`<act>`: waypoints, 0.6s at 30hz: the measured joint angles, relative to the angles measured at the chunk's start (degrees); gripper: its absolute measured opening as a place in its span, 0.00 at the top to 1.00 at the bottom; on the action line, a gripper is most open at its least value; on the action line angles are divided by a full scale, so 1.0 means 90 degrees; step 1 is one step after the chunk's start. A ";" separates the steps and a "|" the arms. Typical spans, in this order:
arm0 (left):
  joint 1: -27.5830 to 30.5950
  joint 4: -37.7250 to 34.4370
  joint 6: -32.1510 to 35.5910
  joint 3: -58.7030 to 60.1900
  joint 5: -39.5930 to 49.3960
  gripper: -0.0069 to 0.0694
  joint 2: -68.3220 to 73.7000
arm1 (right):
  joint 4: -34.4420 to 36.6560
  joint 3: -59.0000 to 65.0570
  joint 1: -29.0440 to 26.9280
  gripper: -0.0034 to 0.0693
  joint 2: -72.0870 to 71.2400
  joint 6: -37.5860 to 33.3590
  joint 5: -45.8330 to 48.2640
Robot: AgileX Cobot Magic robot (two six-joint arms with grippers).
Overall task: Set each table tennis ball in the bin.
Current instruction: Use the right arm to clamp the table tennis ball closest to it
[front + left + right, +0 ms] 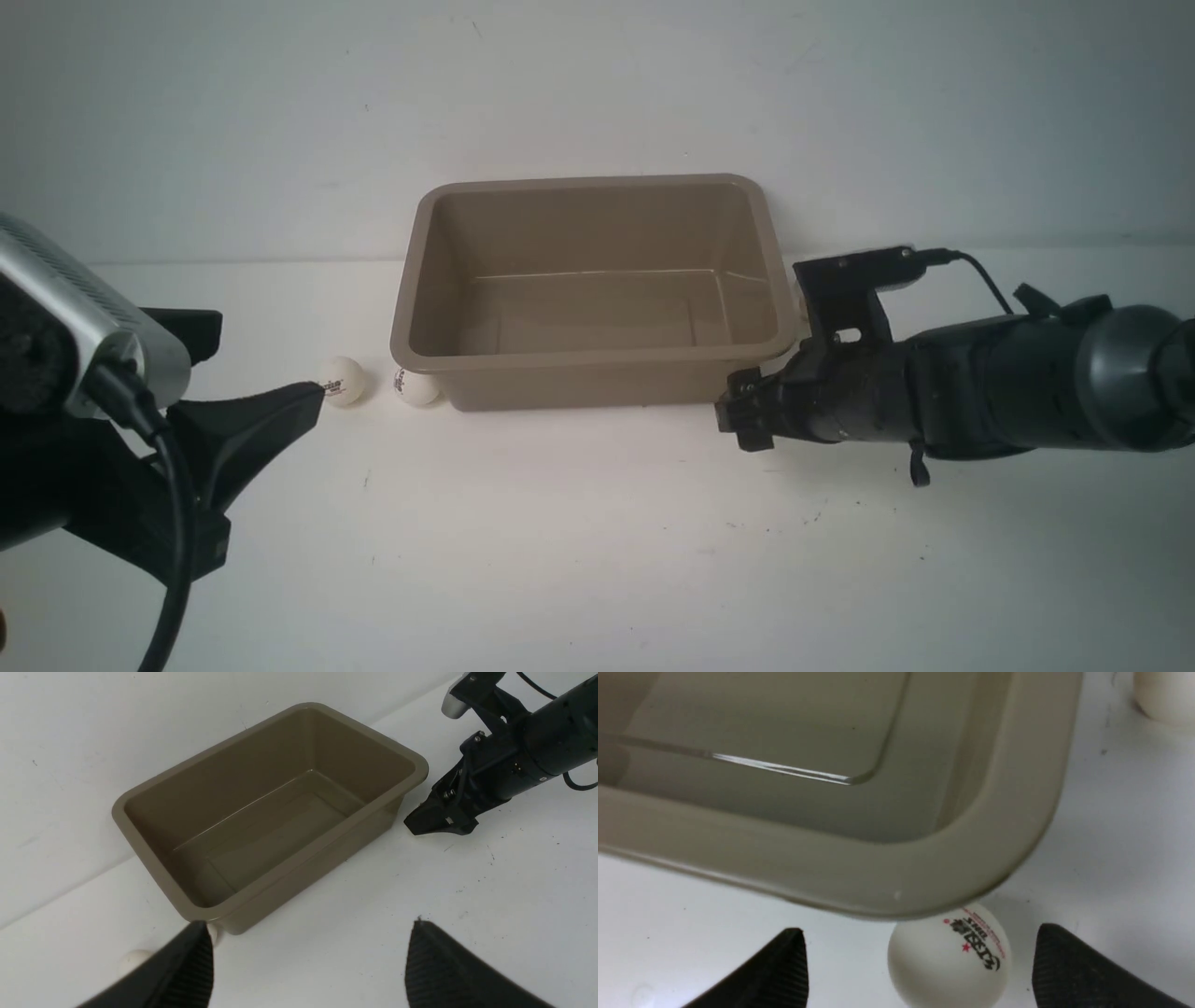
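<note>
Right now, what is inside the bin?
Nothing visible: the bin shows only bare floor and walls. Its near wall covers a strip of floor in the front view.

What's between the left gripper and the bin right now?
Two white balls: the first ball lies just off the fingertip of the left gripper, and the second ball lies beside the front left corner of the bin. The front view shows both.

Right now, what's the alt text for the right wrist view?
A white ball lies between the open fingers, partly under a corner of the bin. The bin looks empty; a second ball is partly in frame.
</note>
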 joint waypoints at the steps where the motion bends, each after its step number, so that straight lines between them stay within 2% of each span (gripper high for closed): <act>1: 0.0000 0.0000 0.0000 0.0000 0.0000 0.26 0.0000 | 0.0000 0.0000 0.0000 0.18 0.0000 -0.0031 0.0007; 9: 0.0000 0.0000 0.0000 0.0000 0.0000 0.26 0.0000 | 0.0000 0.0000 0.0000 0.27 0.0000 -0.0048 -0.0148; 18: 0.0000 0.0000 0.0000 0.0000 0.0000 0.26 0.0000 | 0.0000 0.0000 -0.0126 0.28 0.0007 -0.0081 -0.0335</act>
